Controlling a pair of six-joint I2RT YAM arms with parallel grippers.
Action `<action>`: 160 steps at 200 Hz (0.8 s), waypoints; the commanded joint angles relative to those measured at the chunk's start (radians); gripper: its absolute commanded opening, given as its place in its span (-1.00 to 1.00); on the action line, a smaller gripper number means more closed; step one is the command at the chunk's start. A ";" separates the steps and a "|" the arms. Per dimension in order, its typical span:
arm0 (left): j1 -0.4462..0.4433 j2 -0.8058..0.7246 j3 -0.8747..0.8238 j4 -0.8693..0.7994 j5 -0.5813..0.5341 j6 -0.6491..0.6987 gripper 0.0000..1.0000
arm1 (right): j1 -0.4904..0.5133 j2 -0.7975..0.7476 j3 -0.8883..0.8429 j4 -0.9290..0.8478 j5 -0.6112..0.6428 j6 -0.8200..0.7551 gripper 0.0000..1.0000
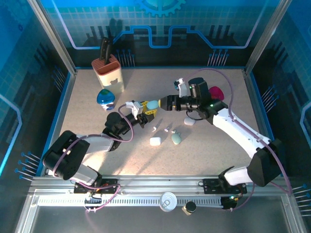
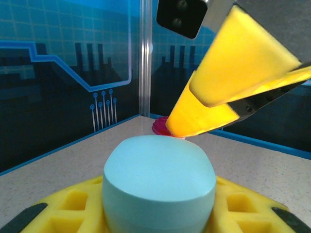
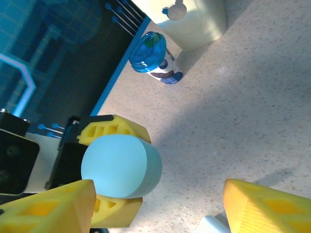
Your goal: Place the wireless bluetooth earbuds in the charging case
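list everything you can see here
blue case: 1, pale blue, in left claw
white cases: 2, white, one in the middle, one by right arm
green case: 1, pale green, right of the middle white one
earbuds: at least 2, tiny white, loose between the cases
pink thing: 1, magenta, behind right arm
knife block: 1, tan, back left, dark handle in it
cup: 1, blue lid and white body, in front of the block
left claw: 1, yellow, shut on blue case
right claw: 1, yellow, open, at the blue case
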 commanded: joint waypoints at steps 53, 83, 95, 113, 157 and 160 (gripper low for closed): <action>-0.006 0.032 0.058 0.118 0.113 -0.022 -0.42 | -0.015 0.083 -0.116 0.435 -0.323 0.379 0.28; -0.007 0.039 0.056 0.117 0.104 -0.019 -0.42 | -0.015 0.118 -0.137 0.550 -0.361 0.452 -0.01; -0.007 0.044 0.053 0.118 0.099 -0.014 -0.42 | -0.017 0.120 -0.138 0.552 -0.361 0.452 -0.21; -0.006 0.048 0.047 0.117 0.093 -0.004 -0.42 | -0.022 0.119 -0.138 0.533 -0.353 0.437 -0.50; -0.003 0.000 0.046 -0.036 0.083 0.022 0.33 | -0.055 0.107 -0.158 0.425 -0.255 0.343 -0.64; -0.004 -0.010 0.047 -0.064 0.084 0.033 0.39 | -0.060 0.105 -0.160 0.408 -0.238 0.328 -0.64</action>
